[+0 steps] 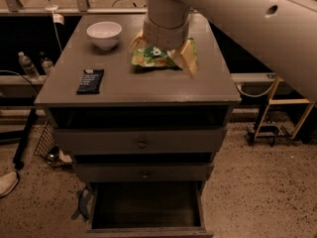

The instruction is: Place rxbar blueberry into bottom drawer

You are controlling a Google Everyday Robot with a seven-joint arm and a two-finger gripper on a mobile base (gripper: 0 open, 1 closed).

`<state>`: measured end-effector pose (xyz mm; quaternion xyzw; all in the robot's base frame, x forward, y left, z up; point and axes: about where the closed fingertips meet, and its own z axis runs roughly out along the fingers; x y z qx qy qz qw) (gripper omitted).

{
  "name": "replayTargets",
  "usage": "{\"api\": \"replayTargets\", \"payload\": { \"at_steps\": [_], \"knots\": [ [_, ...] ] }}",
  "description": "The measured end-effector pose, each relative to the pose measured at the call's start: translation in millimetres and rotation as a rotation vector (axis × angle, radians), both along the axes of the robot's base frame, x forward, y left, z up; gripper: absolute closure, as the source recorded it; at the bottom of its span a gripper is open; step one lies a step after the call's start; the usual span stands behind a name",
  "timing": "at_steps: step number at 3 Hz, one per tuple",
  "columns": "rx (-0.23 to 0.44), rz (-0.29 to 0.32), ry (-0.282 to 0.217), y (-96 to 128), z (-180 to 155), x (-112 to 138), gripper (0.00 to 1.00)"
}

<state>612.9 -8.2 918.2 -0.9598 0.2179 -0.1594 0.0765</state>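
You had the gripper (163,57) low over the upper middle of the frame, at the back of the cabinet top (148,90), with the pale arm (237,14) running off to the upper right. Its two tan fingers (189,59) stood wide apart by the green snack bag (151,57), and nothing was clamped between them; whether they touched the bag could not be told. The rxbar blueberry (90,81) lay flat on the left part of the cabinet top, near the left edge and well apart from the gripper, its dark wrapper facing up with small white text. A white bowl (104,34) sat behind it toward the upper left, between the bar and the bag but closer to the back edge. Below the top, two shallow drawers showed round knobs, the upper knob (142,144) above the lower knob (145,174), and both drawers looked pushed nearly in. At the bottom of the frame the bottom drawer (148,230) stood pulled out toward you, its dark inside open to view with nothing seen in it. Two water bottles (27,66) stood in the shadow at the left of the frame.
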Motion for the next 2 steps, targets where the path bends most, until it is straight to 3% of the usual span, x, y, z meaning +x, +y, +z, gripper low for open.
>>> {"api": "replayTargets", "payload": {
  "at_steps": [1,2],
  "knots": [
    [-0.057,0.118,0.009,31.5,-13.2,5.0,0.00],
    [-0.108,0.258,0.087,74.0,-36.3,15.7,0.00]
  ]
}}
